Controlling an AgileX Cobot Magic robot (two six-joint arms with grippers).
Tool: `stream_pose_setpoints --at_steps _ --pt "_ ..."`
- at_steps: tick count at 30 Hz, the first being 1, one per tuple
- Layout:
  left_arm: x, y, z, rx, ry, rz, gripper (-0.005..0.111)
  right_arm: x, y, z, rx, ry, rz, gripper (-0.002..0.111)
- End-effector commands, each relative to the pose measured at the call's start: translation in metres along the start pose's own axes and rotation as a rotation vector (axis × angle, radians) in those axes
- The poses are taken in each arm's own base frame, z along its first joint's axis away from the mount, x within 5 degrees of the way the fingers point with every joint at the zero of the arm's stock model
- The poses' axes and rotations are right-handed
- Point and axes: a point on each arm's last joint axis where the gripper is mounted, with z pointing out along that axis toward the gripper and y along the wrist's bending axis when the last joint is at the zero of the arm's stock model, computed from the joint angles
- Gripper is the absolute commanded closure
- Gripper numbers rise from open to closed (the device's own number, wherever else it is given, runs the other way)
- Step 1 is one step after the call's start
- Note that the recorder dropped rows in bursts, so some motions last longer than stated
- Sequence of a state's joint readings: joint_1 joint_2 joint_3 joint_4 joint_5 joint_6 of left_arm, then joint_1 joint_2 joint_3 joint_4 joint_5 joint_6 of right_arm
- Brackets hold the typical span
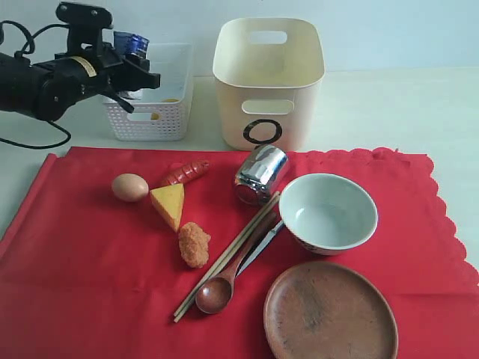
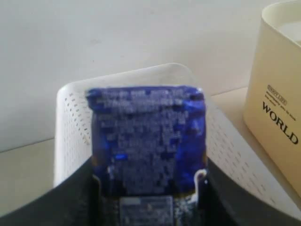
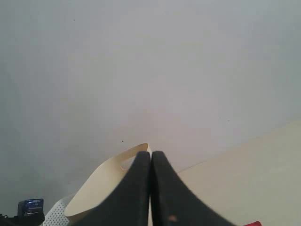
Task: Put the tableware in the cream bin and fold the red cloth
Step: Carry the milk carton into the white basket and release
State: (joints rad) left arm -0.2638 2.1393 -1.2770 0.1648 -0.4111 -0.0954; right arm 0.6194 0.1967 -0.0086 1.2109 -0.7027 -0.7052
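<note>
Two left fingers (image 2: 70, 207) clamp an upright blue foil packet (image 2: 148, 136), hanging directly over the white lattice basket (image 1: 150, 120). Just beside that basket, near these fingers, the cream bin (image 1: 269, 90) stands on the surface.

The right fingers (image 3: 143, 188) are pressed together with nothing between them, and the bin's rim shows beyond their tips.

Farther from the left fingers, the red cloth (image 1: 90, 254) lies spread flat. All the tableware is on it:
- The steel cup (image 1: 260, 173) lies on its side just before the bin.
- The white bowl (image 1: 328, 212) stands upright beside the cup.
- The chopsticks (image 1: 224, 258), wooden spoon (image 1: 217, 293) and metal-handled utensil (image 1: 262, 250) lie bunched together.
- The brown plate (image 1: 329, 310) is farthest off.

An egg (image 1: 130, 187), sausage (image 1: 185, 173), yellow wedge (image 1: 169, 203) and nugget (image 1: 194, 244) lie on the part of the cloth nearer the left fingers.
</note>
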Motion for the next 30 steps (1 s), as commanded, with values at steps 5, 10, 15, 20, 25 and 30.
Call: stream_pose_setpoints --at_steps 5,10,15,20,25,30 --pt "-0.003 0.002 0.012 -0.008 0.022 -0.061 0.071 0.000 -0.001 0.000 0.000 -0.008 -0.009 0.108" --pt "-0.004 0.000 0.012 -0.005 0.025 -0.065 0.040 0.000 -0.001 0.000 0.000 -0.008 -0.009 0.108" --pt "-0.003 -0.005 0.012 0.003 0.036 -0.061 0.023 0.000 -0.001 0.000 0.000 -0.008 -0.009 0.108" --pt "-0.007 -0.007 0.009 0.001 0.064 -0.079 0.018 0.000 -0.001 0.000 0.000 -0.008 -0.009 0.108" --pt "-0.023 -0.005 -0.006 -0.019 0.132 -0.073 0.018 0.000 -0.001 0.000 0.000 -0.008 -0.009 0.108" --pt "-0.050 -0.002 -0.032 -0.046 0.194 -0.071 0.023 0.000 -0.001 0.000 0.000 -0.008 -0.009 0.108"
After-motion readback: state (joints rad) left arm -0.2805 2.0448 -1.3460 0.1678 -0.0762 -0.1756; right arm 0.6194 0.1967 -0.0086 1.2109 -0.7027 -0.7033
